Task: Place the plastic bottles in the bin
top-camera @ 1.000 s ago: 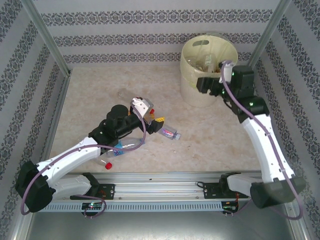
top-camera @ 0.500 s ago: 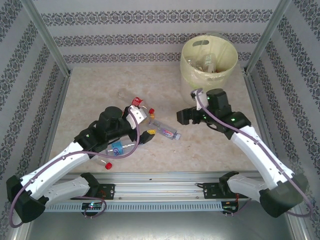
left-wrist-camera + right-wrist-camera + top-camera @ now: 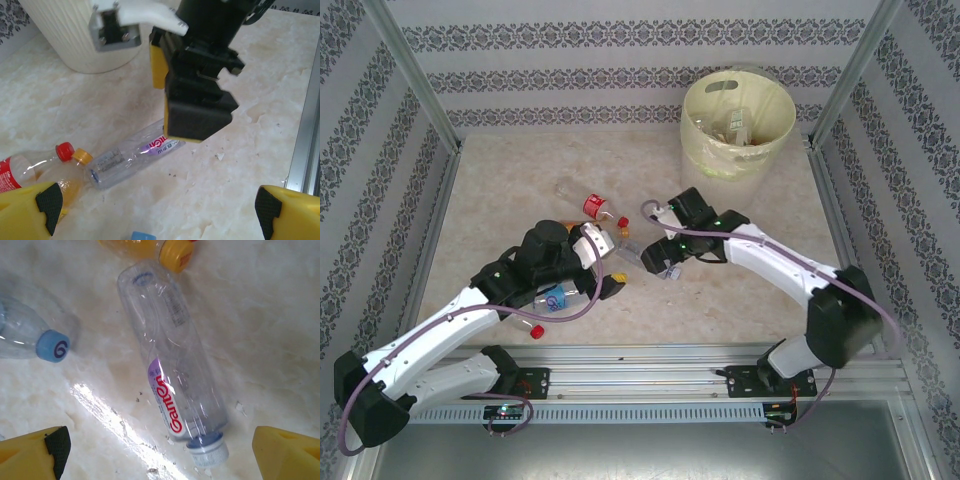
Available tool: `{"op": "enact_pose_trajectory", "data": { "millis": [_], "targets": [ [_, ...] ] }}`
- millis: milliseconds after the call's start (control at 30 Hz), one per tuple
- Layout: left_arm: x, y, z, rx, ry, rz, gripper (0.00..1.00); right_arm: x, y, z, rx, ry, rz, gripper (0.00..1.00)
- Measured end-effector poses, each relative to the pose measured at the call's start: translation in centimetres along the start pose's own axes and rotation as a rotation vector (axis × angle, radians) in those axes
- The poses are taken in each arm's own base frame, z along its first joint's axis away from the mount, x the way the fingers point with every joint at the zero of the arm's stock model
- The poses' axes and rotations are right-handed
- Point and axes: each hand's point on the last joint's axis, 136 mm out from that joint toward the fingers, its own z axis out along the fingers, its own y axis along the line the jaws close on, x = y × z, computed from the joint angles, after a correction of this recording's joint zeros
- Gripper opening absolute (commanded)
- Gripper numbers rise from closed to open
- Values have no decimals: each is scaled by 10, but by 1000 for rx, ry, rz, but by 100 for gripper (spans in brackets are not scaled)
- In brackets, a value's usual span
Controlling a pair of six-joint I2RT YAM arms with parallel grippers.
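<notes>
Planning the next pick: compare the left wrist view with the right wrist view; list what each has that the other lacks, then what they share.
Left wrist: the bin, a red-capped bottle and the right gripper seen from outside. Right wrist: the white cap on the clear bottle and the 6 on a blue cap. Shared: that clear bottle and the orange-capped bottle beside its base.

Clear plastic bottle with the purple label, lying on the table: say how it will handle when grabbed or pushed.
The clear plastic bottle with the purple label looks empty, so probably light. Lying on its side on the smooth pale marble-patterned tabletop, it would likely roll if nudged. Its thin see-through wall may buckle when squeezed.
</notes>
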Motion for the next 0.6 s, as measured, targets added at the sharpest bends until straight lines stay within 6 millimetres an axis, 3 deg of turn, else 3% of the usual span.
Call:
{"op": "enact_pose_trajectory", "data": {
  "millis": [233, 600],
  "targets": [
    [3, 3, 2, -18, 9, -37, 100, -5, 1, 36, 35, 93, -63, 94],
    [8, 5, 6, -29, 31, -50, 100, -3, -4, 71, 80, 191, -106, 93]
  ]
}}
